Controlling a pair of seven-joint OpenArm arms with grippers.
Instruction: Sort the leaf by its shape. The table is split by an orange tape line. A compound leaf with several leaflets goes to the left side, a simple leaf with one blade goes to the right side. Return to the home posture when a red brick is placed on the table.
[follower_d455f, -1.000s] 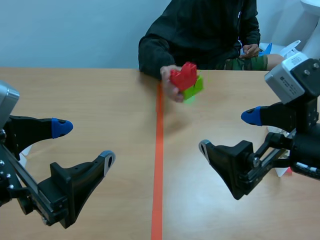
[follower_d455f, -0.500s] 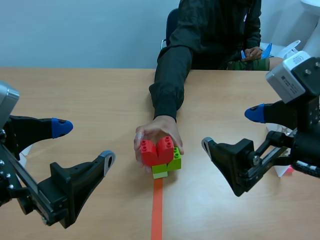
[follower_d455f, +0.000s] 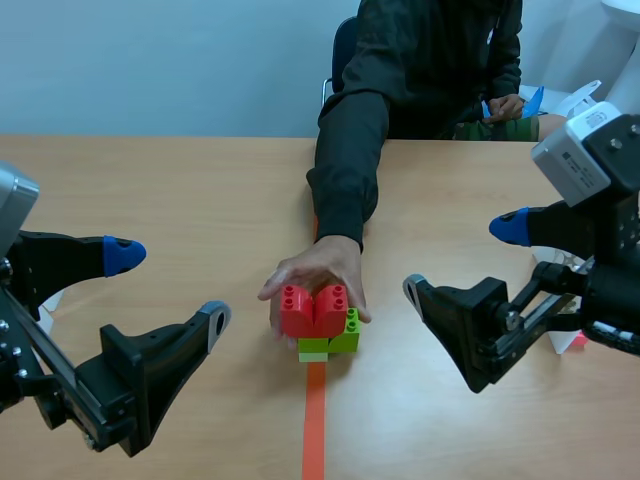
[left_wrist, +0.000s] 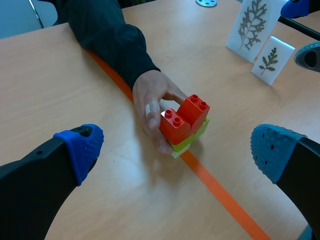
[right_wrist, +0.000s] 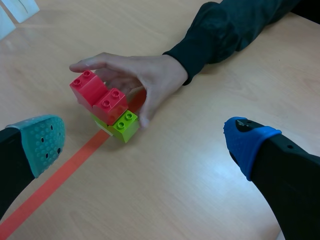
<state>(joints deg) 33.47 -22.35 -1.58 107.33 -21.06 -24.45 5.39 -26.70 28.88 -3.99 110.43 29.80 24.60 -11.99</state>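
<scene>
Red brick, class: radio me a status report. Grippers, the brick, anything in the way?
Both open, empty: left gripper, right gripper. On the tape line: red brick atop green bricks. In the way: person's hand gripping it.

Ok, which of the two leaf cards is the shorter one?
The green-leaf card. It stands right beside the grey-leaf card, which is clearly taller and wider and carries a bigger, more branched leaf.

Bright, even light; soft shadows
</scene>
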